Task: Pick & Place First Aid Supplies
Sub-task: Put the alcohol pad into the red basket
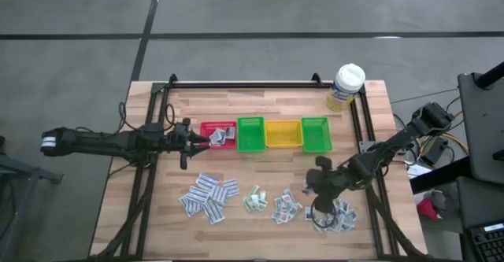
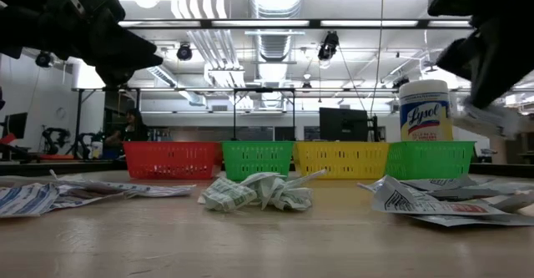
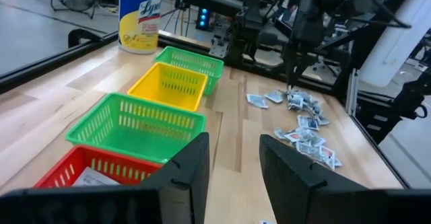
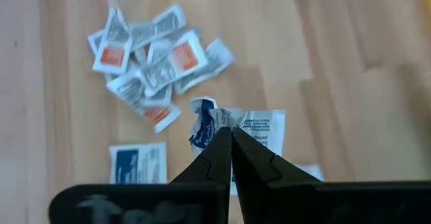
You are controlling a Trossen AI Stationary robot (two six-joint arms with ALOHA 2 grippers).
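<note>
Right gripper (image 4: 231, 131) clenched on the top edge of a white packet with blue print (image 4: 259, 133), pinched at the very tips, just behind and left of the rightmost pile of packets (image 1: 340, 215) on the wooden surface (image 1: 260, 230). Thin hold, only a sliver of paper between the fingers; likely to slip out during a swing toward the bins, or to flutter and drop short. Possibly two packets caught together, since a crumpled blue-white piece sits right beside the flat one at the pinch; cannot tell for certain. Orange-printed packets (image 4: 155, 59) lying loose just beyond, close enough to be dragged or scattered by a low sweep.

Left gripper (image 3: 232, 163) released, fingers apart with nothing between them, hovering over the red bin (image 1: 218, 134), which already holds a few packets. Row of bins alongside: green bin (image 1: 250, 134), yellow bin (image 1: 283, 133), second green bin (image 1: 315, 133), touching one another; easy to drop into the wrong one. White-capped bottle (image 1: 346, 86) behind the row. Risk of the two arms crowding each other if both head for the same bin.

Remaining supplies spread along the near edge: strip-shaped packets (image 1: 209, 197), green-printed packets (image 1: 253, 199).
</note>
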